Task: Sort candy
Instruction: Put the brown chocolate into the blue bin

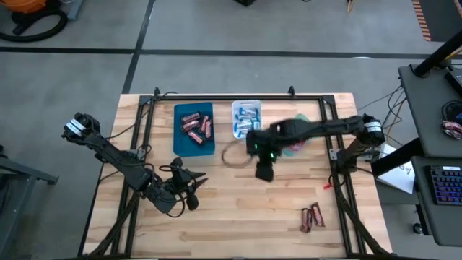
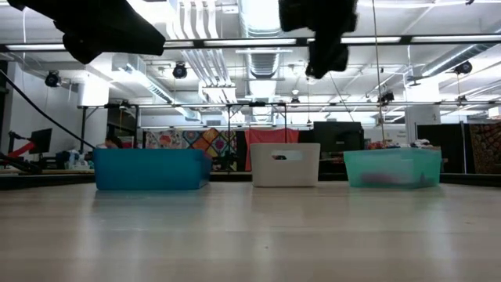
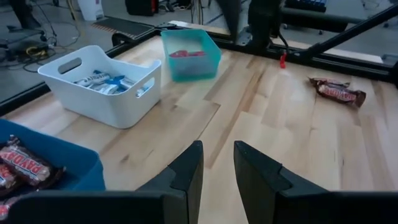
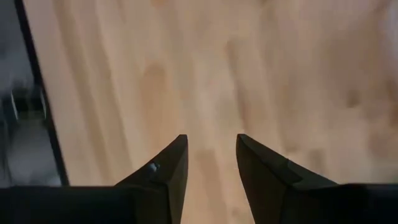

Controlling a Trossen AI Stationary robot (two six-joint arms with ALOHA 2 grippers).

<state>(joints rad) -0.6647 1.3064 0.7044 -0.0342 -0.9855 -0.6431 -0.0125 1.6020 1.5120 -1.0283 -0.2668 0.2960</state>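
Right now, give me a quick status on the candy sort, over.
Left gripper open, empty, parked near blue tray. Right gripper open, empty, over bare wood. Two dark bars unsorted. Nothing blocking.

text: "PAYDAY" | on: candy bar wrapper (image 3: 25, 167) — in blue tray (image 3: 68, 163) | other text — none legible

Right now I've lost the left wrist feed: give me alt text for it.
The left gripper, open and empty, hangs over bare table. Ahead: white tray of blue-and-white bars, green tray of red packets, and loose brown-red bars.
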